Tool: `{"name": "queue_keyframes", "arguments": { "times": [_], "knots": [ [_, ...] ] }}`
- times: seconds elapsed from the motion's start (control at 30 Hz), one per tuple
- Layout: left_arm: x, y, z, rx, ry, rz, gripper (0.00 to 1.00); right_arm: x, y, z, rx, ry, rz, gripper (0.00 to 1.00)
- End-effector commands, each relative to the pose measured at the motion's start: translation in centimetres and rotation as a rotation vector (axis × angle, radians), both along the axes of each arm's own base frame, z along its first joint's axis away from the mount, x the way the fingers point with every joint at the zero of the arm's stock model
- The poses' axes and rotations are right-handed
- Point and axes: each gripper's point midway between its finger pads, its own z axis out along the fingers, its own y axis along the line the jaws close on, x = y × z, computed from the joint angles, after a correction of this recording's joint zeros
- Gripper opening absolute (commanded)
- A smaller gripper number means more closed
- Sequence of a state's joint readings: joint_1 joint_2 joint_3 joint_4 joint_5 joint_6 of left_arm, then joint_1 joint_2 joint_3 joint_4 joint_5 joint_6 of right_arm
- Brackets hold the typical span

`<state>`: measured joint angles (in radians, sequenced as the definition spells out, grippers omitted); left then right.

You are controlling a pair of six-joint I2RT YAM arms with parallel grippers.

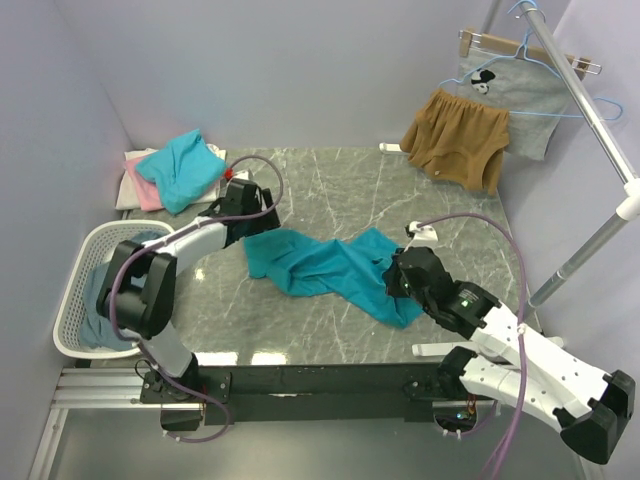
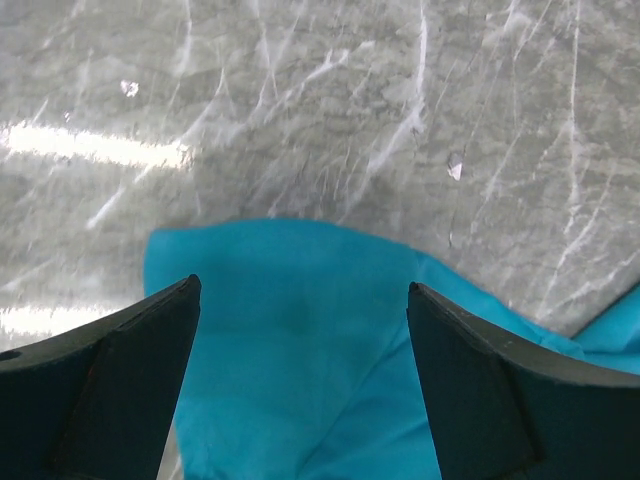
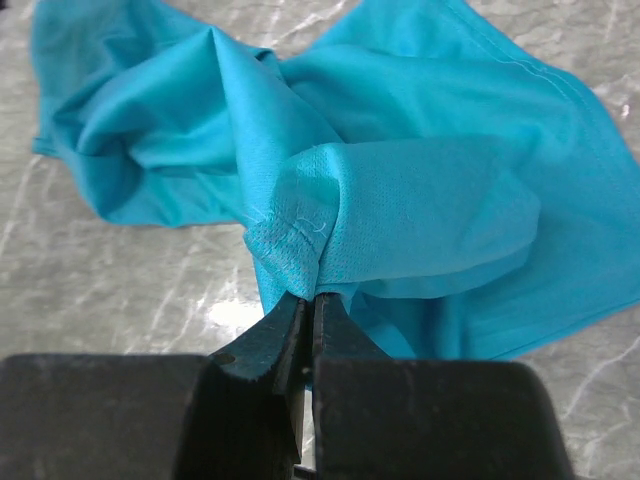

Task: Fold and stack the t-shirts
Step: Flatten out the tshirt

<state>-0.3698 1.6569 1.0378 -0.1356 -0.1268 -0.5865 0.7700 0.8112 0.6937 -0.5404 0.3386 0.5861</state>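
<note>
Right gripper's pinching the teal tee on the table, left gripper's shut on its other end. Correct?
Not quite. The left gripper is open, jaws spread over an edge of the teal t-shirt, per the left wrist view. The right gripper does pinch it.

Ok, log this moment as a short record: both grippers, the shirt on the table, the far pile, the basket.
left gripper: open, over one end of the teal t-shirt
right gripper: shut on a pinched fold at the shirt's other end
teal t-shirt: crumpled on the marble table
pile: far left, teal tee over pink and white cloth
basket: holds bluish cloth
</note>
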Motion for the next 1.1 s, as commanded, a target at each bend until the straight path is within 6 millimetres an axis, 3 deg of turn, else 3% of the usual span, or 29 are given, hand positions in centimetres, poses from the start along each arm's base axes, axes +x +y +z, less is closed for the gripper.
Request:
{"name": "queue_keyframes", "arguments": {
  "times": [0.0,0.23,0.33,0.4,0.43,0.47,0.57,0.67,0.77,0.9,0.93,0.97,1.0,1.03,1.07],
  "knots": [
    [1.9,-0.8,0.5,0.017,-0.020,-0.046,0.89,-0.3,0.5,1.4,0.063,-0.024,0.006,0.00],
    [-0.4,-1.4,-4.1,0.019,0.103,-0.098,0.86,0.2,0.1,1.8,0.047,-0.046,-0.015,0.00],
    [-1.3,-1.4,-5.9,0.032,0.150,-0.109,0.80,0.9,0.3,2.0,0.025,-0.054,-0.020,0.00],
    [-1.8,-1.7,-6.6,0.028,0.175,-0.123,0.70,1.4,0.6,2.6,0.013,-0.068,-0.017,0.00],
    [-2.3,-1.8,-7.5,0.030,0.198,-0.128,0.63,1.8,0.8,2.4,-0.008,-0.066,-0.013,0.00],
    [-2.5,-1.8,-7.9,0.032,0.209,-0.131,0.36,2.1,0.9,2.6,-0.014,-0.073,-0.014,0.00],
    [-3.5,-1.7,-8.9,0.036,0.238,-0.122,0.01,3.6,1.3,3.6,-0.056,-0.102,-0.021,0.00],
    [-5.0,-2.6,-8.2,0.014,0.218,-0.136,0.01,6.0,1.8,5.0,-0.111,-0.126,-0.032,0.00],
    [-7.4,-4.3,-6.1,-0.016,0.170,-0.161,0.01,9.5,3.1,6.8,-0.153,-0.137,-0.028,0.00],
    [-11.4,-6.9,-2.6,-0.067,0.089,-0.215,0.01,14.9,6.4,9.5,-0.179,-0.149,-0.001,0.00],
    [-12.6,-6.6,-1.8,-0.081,0.073,-0.219,0.01,15.8,6.7,9.8,-0.194,-0.150,0.008,0.00],
    [-13.4,-6.7,-1.4,-0.101,0.067,-0.212,0.01,17.0,7.9,12.3,-0.162,-0.189,0.022,0.00],
    [-14.4,-6.9,-1.1,-0.111,0.060,-0.226,0.01,18.1,9.0,11.0,-0.183,-0.158,0.042,0.00],
    [-15.5,-6.7,-0.5,-0.137,0.045,-0.234,0.01,18.6,9.8,11.0,-0.194,-0.148,0.075,0.00],
    [-16.2,-6.8,-0.2,-0.161,0.043,-0.235,0.01,19.5,11.1,13.6,-0.154,-0.184,0.094,0.00]
  ]
}}
